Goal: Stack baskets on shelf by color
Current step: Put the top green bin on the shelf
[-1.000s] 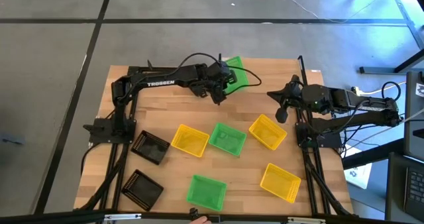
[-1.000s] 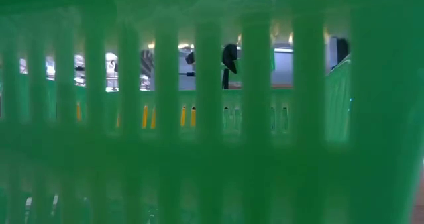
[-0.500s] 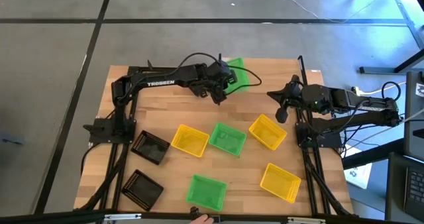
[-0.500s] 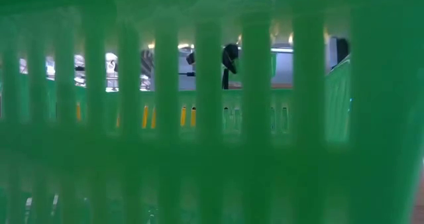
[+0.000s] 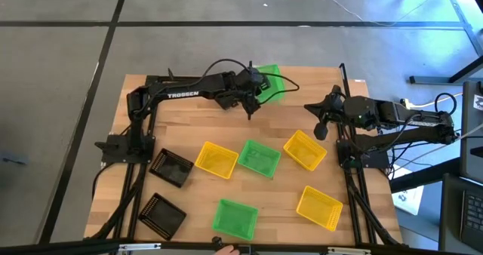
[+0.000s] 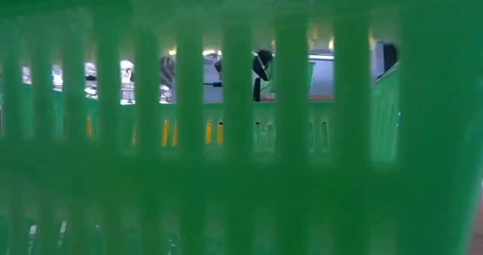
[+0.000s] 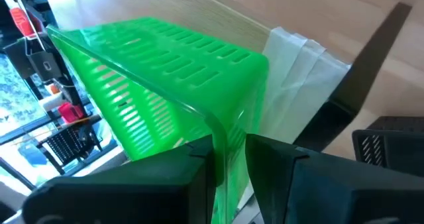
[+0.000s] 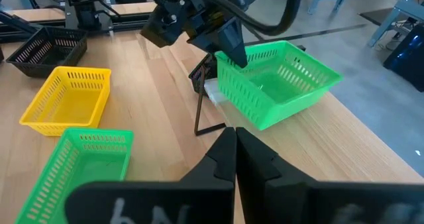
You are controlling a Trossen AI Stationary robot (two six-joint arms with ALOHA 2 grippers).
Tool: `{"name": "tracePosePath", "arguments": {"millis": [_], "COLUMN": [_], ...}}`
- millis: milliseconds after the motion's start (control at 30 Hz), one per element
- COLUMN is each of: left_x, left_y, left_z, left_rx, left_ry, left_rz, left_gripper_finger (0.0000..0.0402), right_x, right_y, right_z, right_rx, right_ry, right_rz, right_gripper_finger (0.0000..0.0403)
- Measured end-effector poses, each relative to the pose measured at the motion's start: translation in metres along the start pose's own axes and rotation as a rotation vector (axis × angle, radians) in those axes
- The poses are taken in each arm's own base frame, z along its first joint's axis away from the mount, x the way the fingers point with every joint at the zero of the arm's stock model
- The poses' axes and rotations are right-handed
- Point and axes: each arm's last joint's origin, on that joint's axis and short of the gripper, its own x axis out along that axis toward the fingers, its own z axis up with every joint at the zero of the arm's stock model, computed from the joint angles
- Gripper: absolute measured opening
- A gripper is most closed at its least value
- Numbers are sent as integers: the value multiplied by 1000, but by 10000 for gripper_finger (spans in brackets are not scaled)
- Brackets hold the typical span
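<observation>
The left gripper (image 5: 253, 104) is reaching over the far middle of the table (image 5: 189, 130), right at the near rim of a green basket (image 5: 269, 84) sitting on the shelf (image 8: 213, 90) at the far edge. In the left wrist view its fingers (image 7: 165, 184) are straddling the basket's corner wall, standing slightly apart with the green plastic running between them; I cannot tell whether they are pressing on it. The basket is sitting tilted on the pale board.

The right gripper (image 5: 323, 127) is waiting over the right side of the table, fingers (image 8: 228, 154) pressed together and carrying nothing.

Spread across the table are three yellow baskets (image 5: 215, 159), one left of centre and two on the right, plus two more green ones: the middle green basket (image 5: 259, 158) and the near green basket (image 5: 235, 217). Two black baskets (image 5: 170, 168) are lying at the near left. The low view is filled by green mesh right against the lens.
</observation>
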Motion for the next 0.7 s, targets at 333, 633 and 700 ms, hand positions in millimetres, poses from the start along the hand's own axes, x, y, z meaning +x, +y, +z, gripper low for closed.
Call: {"name": "tracePosePath", "arguments": {"millis": [333,633,700], "left_x": [-3,-3,-8], "left_y": [-1,-3,-2], "left_z": [9,10,8], "left_rx": [19,31,31], "left_ry": [-34,-49,-49], "left_rz": [-13,-30,-24], "left_gripper_finger": [68,69,69], "right_x": [0,0,0], "right_y": [0,0,0], "right_z": [0,0,0], "right_rx": [0,1,0], "right_ry": [0,0,0], "right_rz": [0,0,0], "right_gripper_finger": [1,1,1]}}
